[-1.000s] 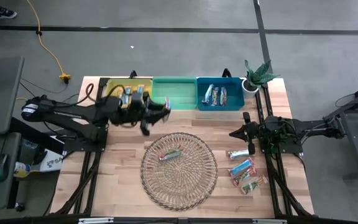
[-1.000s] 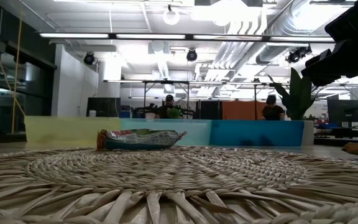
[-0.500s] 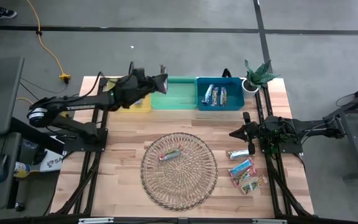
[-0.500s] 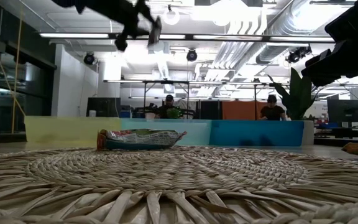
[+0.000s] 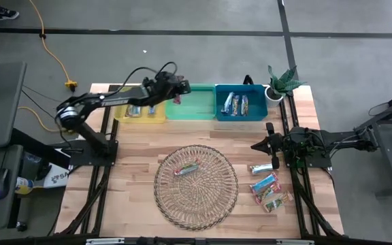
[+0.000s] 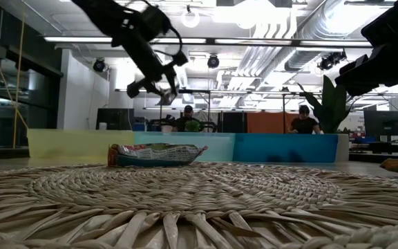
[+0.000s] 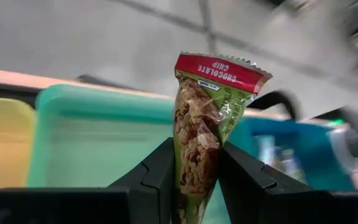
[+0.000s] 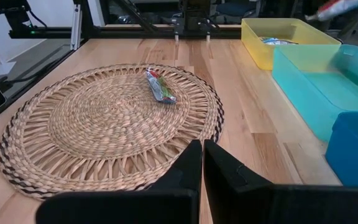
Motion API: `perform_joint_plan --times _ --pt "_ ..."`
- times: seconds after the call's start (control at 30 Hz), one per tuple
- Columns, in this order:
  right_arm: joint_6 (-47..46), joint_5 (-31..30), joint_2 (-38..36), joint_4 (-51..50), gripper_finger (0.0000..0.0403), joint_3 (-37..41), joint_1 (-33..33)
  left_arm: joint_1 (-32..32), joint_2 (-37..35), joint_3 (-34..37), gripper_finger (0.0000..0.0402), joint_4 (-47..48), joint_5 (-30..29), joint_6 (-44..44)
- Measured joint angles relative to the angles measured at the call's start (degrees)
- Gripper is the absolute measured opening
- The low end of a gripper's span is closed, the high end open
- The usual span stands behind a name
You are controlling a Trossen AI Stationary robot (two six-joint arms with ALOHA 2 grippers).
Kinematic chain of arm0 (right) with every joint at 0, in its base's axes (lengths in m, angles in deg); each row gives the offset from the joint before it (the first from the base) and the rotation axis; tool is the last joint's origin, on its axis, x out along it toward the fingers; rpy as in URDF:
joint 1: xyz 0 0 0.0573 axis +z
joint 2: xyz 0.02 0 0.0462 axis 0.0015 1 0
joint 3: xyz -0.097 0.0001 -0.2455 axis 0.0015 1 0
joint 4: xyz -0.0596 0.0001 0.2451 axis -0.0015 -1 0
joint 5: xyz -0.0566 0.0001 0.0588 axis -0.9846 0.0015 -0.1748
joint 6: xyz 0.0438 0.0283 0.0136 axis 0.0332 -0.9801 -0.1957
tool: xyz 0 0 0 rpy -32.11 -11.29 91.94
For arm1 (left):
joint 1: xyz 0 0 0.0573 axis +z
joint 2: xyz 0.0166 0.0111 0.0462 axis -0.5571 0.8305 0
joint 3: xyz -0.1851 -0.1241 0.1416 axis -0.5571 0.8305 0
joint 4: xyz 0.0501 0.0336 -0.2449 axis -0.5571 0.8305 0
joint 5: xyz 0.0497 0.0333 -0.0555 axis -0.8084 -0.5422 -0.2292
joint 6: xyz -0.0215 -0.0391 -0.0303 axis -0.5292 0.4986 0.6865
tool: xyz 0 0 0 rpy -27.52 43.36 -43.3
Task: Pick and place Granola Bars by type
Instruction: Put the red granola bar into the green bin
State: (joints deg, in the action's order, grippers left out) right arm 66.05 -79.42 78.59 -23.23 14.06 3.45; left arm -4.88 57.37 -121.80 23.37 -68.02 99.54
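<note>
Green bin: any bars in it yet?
No. The green bin looks bare inside; the left hand holds a bar above it.

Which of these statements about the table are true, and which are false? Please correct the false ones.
1. The left gripper holds a granola bar over the green bin. True.
2. The wicker tray holds three bars. False: only one bar lies on it.
3. The right gripper is shut and holds nothing. True.
4. The blue bin holds no bars. False: several bars lie in it.
5. Some bars lie on the table to the right of the tray. True.
</note>
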Motion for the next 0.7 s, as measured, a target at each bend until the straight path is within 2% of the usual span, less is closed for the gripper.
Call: perform_joint_plan --times 0.17,0.3,0.57,0.7 --pt "-0.01 0.04 0.0 0.0 0.0 0.0 0.0 0.37 8.44 -11.22 0.0105 12.83 2.75 -3.35" --pt "-0.02 0.02 0.0 0.05 0.0 0.0 0.0 0.24 13.92 -16.19 0.0105 19.14 2.96 -1.48" --pt "0.0 0.07 0.02 0.04 0.0 0.0 0.0 1.51 19.01 -16.69 0.0105 24.38 5.2 12.15" --pt "-0.02 0.0 0.01 0.05 0.0 0.0 0.01 2.69 19.85 -16.69 0.0105 24.77 5.88 14.3"
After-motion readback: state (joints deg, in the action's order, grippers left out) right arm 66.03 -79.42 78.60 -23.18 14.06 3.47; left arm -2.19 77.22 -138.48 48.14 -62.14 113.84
